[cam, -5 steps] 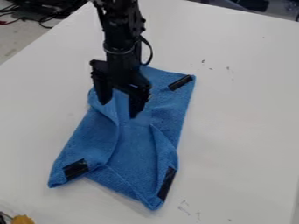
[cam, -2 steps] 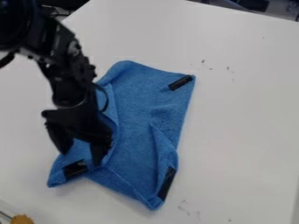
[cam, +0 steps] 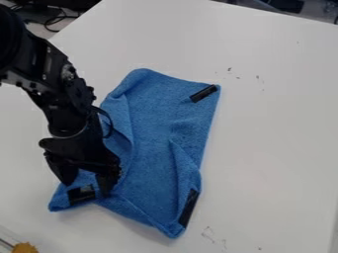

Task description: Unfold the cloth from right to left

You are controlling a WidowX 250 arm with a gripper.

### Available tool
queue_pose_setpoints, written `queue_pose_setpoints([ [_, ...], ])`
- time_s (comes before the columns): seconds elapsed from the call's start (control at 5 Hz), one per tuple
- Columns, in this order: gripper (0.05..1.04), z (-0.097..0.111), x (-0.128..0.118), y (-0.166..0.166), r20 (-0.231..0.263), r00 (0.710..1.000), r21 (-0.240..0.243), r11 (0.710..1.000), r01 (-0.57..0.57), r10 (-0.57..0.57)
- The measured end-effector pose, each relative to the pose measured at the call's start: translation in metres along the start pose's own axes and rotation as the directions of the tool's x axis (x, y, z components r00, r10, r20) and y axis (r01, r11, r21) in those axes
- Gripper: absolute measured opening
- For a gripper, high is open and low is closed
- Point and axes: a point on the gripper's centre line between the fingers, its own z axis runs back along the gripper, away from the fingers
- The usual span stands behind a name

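The blue cloth lies on the white table, with one corner at the black patch. The gripper is right over that patch, its fingers spread apart. I can't tell if any cloth is caught between them.

The job now looks like pulling this corner out flat. It would be best to go low by the patch, pinch just the top layer, lift a little, then pull slowly outward, away from the cloth's middle. A fast tug could drag the whole cloth.

The cloth's long way runs from the patch's end, at a slant, to the end far from the patch.
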Motion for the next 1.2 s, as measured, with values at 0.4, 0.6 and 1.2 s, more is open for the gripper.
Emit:
queue_pose_setpoints([
  [0.4, 0.38, 0.0, 0.001, 0.0, -0.005, 1.0, 0.01, 1.0, -0.005, 0.005],
  [0.6, 0.209, 0.0, 0.003, -0.001, -0.016, 1.0, 0.012, 1.0, 0.001, -0.001],
  [1.2, 0.052, 0.055, 0.026, 0.002, 0.017, 0.999, 0.111, 0.993, -0.03, 0.028],
])
